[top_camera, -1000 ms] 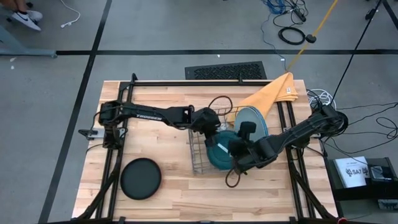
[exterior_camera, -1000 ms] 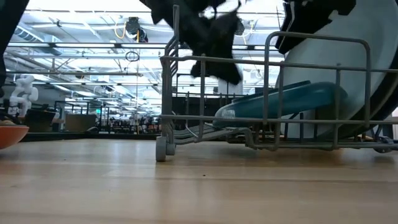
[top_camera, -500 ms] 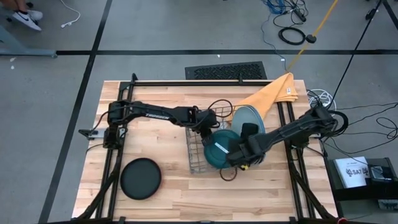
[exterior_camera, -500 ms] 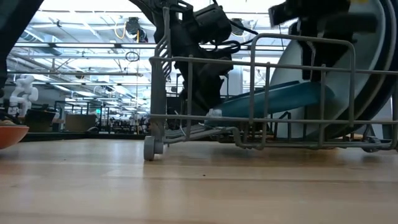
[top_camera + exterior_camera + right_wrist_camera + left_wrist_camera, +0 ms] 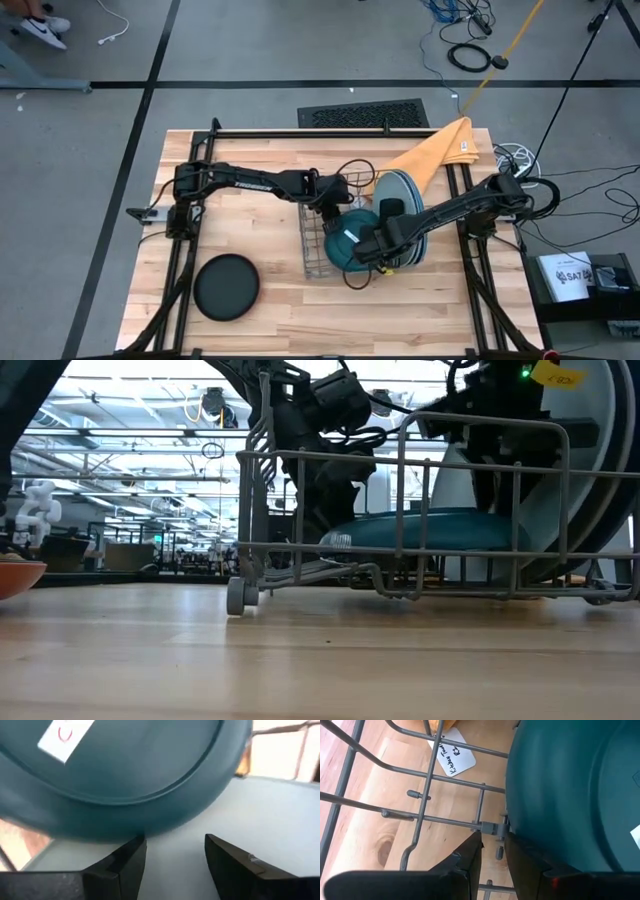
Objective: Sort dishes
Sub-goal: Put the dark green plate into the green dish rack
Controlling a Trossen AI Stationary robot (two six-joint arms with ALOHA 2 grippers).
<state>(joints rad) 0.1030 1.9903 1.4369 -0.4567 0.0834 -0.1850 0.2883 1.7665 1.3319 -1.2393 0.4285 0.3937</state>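
The high view shows five dishes. One dark teal plate (image 5: pixel 347 244) lies nearly flat inside the wire dish rack (image 5: pixel 318 245), its underside turned up with a small white label on it. Three large plates stand on edge at the rack's right end, packed together: a grey plate (image 5: pixel 392 181), a pale blue plate (image 5: pixel 415 192) and a bright blue plate (image 5: pixel 424 215), of which only the grey one shows more than its rim from above. One black plate (image 5: pixel 226 287) lies flat on the wooden desk (image 5: pixel 260 225), well apart from the rack toward the near left corner. In the low view an orange-red rim (image 5: pixel 18 575) shows at the far left edge; I cannot tell what dish it is.

One yellow-orange cloth (image 5: pixel 438 152) lies behind the rack, its corner by the standing plates, with a white tag on it.

There are two arms, both reaching into the rack. The left claw (image 5: pixel 491 852) is down at the teal plate's left rim; its two fingers stand only a narrow gap apart, one just beside the plate's edge and the other over a rack wire, and I cannot tell whether they pinch the plate. The right claw (image 5: pixel 175 855) is at the plate's right side, between it and the upright plates. Its fingers are spread apart with nothing between them, the teal rim just ahead of the tips and a pale plate face below.
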